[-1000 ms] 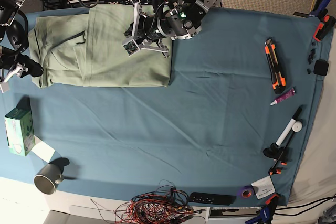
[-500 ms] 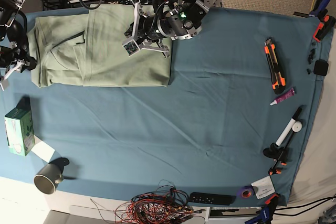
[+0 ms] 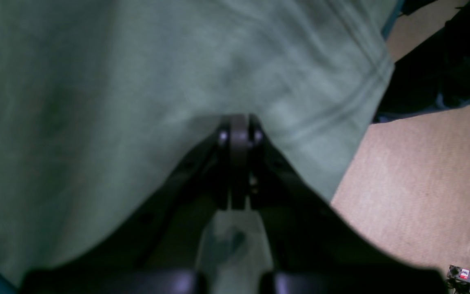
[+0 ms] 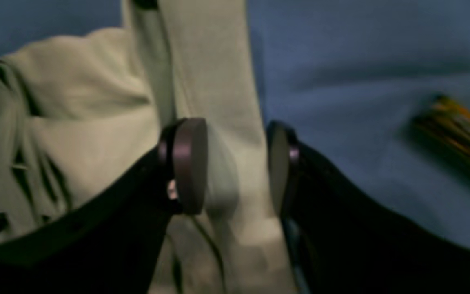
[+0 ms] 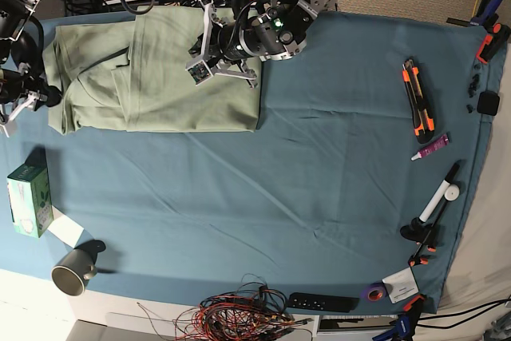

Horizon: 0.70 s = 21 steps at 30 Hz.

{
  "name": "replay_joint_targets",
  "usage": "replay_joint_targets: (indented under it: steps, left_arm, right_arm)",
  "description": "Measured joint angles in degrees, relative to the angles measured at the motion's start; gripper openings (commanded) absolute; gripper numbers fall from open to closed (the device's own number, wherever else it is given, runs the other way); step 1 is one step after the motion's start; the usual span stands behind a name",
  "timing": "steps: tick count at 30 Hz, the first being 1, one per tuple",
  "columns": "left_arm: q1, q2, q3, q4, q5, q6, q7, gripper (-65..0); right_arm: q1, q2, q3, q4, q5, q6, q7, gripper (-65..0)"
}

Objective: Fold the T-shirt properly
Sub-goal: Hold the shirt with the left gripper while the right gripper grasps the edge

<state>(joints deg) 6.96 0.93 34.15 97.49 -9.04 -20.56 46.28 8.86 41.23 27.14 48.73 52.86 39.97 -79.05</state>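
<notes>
Near edge of the table cloth (image 5: 319,181): a grey mug (image 5: 73,269), a green box (image 5: 29,200), a tangle of red wires (image 5: 239,313), a black remote (image 5: 322,303). Right side: an orange knife (image 5: 417,95), a purple tube (image 5: 432,147), a white marker (image 5: 440,196).

My right gripper (image 4: 235,167) sits at the shirt's left edge, jaws apart, a strip of fabric running between the pads (image 4: 190,163). Can't tell if either pad touches it; view is blurred.

T-shirt (image 5: 152,69) lies folded into a rough rectangle at the far left corner of the cloth, flat, a few creases.

My left gripper (image 3: 239,134) is over the shirt's far right corner, jaws closed together. Whether any fabric is pinched between them, can't tell.
</notes>
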Motion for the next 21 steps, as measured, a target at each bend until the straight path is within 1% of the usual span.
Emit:
replay_joint_targets:
  steps: [5,9,17,18,19,21]
  left_arm:
    - [0.0,0.0,0.0,0.0,0.0,0.0,0.0,-65.0]
    - [0.0,0.0,0.0,0.0,0.0,0.0,0.0,-65.0]
    - [0.0,0.0,0.0,0.0,0.0,0.0,0.0,-65.0]
    - [0.0,0.0,0.0,0.0,0.0,0.0,0.0,-65.0]
    - [0.0,0.0,0.0,0.0,0.0,0.0,0.0,-65.0]
    - [0.0,0.0,0.0,0.0,0.0,0.0,0.0,-65.0]
  right_arm:
    - [0.0,-0.2,-4.0,0.1,3.3,0.2,0.7,-40.1]
    - [0.1,0.0,-7.3,0.4,3.9,0.2,1.1,-40.1]
    - [0.2,0.3,-7.6,0.4,4.1,0.2,1.1,-40.2]
    - [0.2,0.3,-7.6,0.4,4.1,0.2,1.1,-42.6]
    - [0.2,0.3,-7.6,0.4,4.0,0.2,1.2,-47.8]
    - [0.0,0.2,-7.8,0.3,4.2,0.2,1.0,-61.1]
